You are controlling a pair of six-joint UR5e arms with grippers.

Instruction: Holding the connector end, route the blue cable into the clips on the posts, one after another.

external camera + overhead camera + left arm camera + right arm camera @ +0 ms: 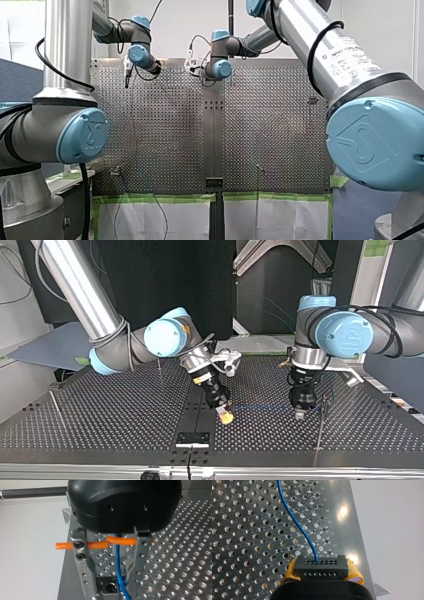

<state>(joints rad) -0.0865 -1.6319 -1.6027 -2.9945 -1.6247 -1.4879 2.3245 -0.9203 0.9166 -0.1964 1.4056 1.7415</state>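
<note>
Clamped between yellow pads (289,571) of right gripper (321,568): black rectangular connector (321,563), face dotted with round holes. Thin blue cable (294,517) curving over perforated metal table (242,530) toward left gripper (299,413); closure there indeterminable.

You face a white wall (190,25) beyond the perforated table (170,130), whose metal carries a soft glare. Green tape (165,198) edges white sheets (185,220) below it; a blue-grey panel (17,80) stands at the front view's left

- Silver tubes form my left arm (65,50) and my right arm (345,60), with round light-blue joint caps (82,135) and black cables (316,50).
- On my left gripper (111,590): black rounded housing (125,502), metal fingers (81,557) with screws (78,545).
- On my right gripper (322,567): yellow pads (290,571).
</note>
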